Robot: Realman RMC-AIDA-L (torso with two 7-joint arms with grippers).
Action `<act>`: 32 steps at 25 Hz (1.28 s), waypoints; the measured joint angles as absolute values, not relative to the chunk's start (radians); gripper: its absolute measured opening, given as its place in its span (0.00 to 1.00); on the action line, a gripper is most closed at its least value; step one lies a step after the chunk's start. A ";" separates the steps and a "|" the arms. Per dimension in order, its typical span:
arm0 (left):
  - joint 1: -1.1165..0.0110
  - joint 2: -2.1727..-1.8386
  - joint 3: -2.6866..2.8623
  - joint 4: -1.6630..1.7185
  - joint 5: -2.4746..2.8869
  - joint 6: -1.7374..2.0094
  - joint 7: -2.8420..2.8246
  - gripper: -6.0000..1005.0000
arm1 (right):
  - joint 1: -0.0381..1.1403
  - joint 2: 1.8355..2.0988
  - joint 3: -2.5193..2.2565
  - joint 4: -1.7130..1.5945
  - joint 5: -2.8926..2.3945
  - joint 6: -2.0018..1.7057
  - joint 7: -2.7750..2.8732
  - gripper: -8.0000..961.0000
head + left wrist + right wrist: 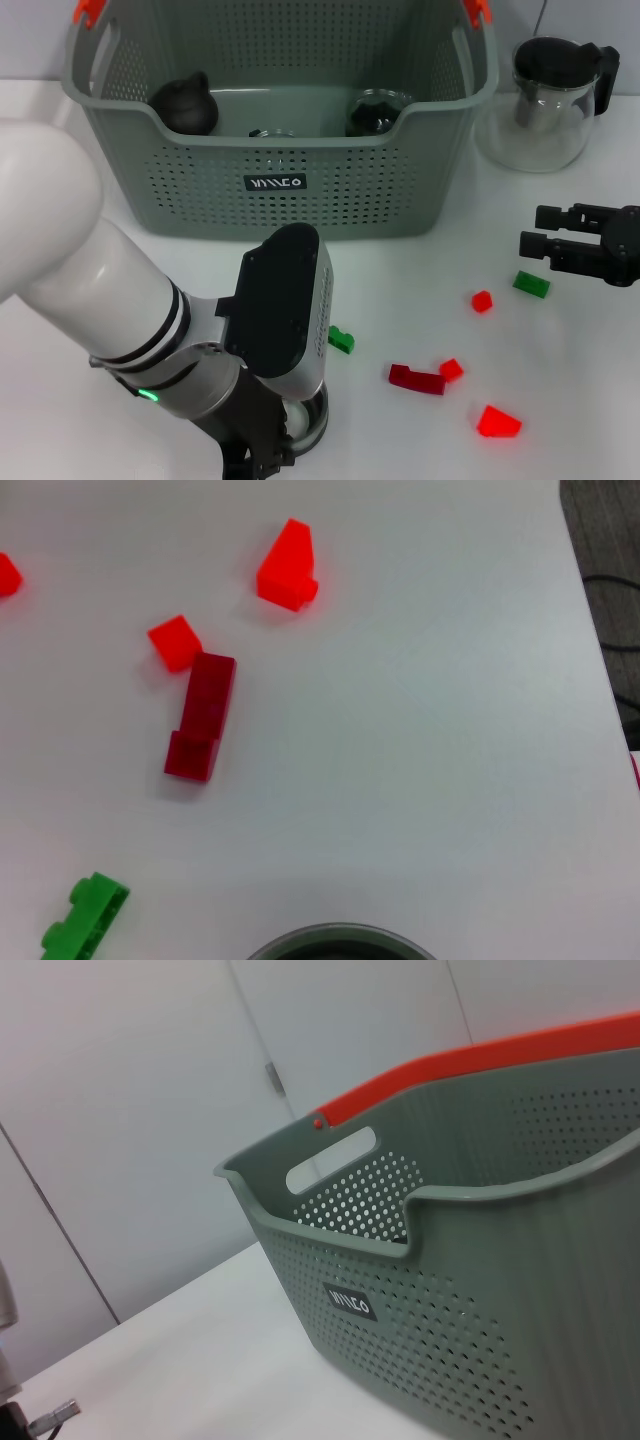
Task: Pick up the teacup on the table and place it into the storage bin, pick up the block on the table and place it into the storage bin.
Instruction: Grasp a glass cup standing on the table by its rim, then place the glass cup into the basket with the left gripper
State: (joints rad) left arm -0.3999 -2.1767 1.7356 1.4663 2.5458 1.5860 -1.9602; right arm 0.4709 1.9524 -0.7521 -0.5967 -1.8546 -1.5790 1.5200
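The teacup (308, 418), a small grey-rimmed cup, stands near the table's front edge, and its rim (340, 943) shows in the left wrist view. My left gripper (262, 450) is low over it and hides most of it. Scattered to the right are several blocks: a green block (340, 340), a dark red block (417, 378) (200, 730), and a bright red block (497, 422) (287, 568). The grey-green storage bin (280, 190) (480, 1290) stands at the back. My right gripper (540, 232) hovers open at the right edge, near another green block (531, 284).
A glass teapot with a black lid (548, 100) stands right of the bin. Inside the bin lie a dark round teapot (185, 105) and glassware (375, 112). Two small red blocks (482, 301) (451, 369) lie among the others. My left arm covers the table's front left.
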 joint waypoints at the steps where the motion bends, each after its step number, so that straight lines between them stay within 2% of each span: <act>1: -0.400 -2.177 1.736 1.468 2.546 1.586 -1.960 0.22 | 0.470 1.952 -0.752 -0.597 -1.855 -1.579 1.520 0.69; 4: -0.401 -2.177 1.730 1.477 2.540 1.587 -1.963 0.09 | 0.467 1.951 -0.752 -0.597 -1.855 -1.579 1.519 0.69; 10: -0.407 -2.176 1.685 1.504 2.489 1.601 -1.977 0.05 | 0.464 1.948 -0.751 -0.597 -1.855 -1.578 1.515 0.69; 14: -0.438 -2.174 1.472 1.600 2.223 1.689 -2.012 0.05 | 0.465 1.944 -0.750 -0.597 -1.854 -1.582 1.516 0.69; 17: -0.495 -2.171 1.245 1.593 2.022 1.689 -2.052 0.05 | 0.465 1.943 -0.750 -0.597 -1.855 -1.581 1.517 0.69; 20: -0.599 -2.165 1.027 1.495 1.948 1.607 -2.081 0.05 | 0.465 1.943 -0.750 -0.597 -1.854 -1.579 1.515 0.69; 21: -0.640 -2.158 0.978 1.445 1.961 1.561 -2.084 0.05 | 0.466 1.943 -0.750 -0.597 -1.854 -1.578 1.517 0.69; 28: -0.904 -2.048 0.965 1.029 2.177 1.175 -2.176 0.05 | 0.481 1.942 -0.750 -0.597 -1.854 -1.578 1.525 0.69; 32: -1.027 -2.033 0.975 0.810 2.352 0.976 -2.216 0.05 | 0.490 1.942 -0.750 -0.596 -1.855 -1.577 1.525 0.70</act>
State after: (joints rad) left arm -1.0275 -2.0330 0.9750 0.8098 2.3518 0.9761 -2.2161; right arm 0.4897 1.9420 -0.7502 -0.5955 -1.8546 -1.5770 1.5247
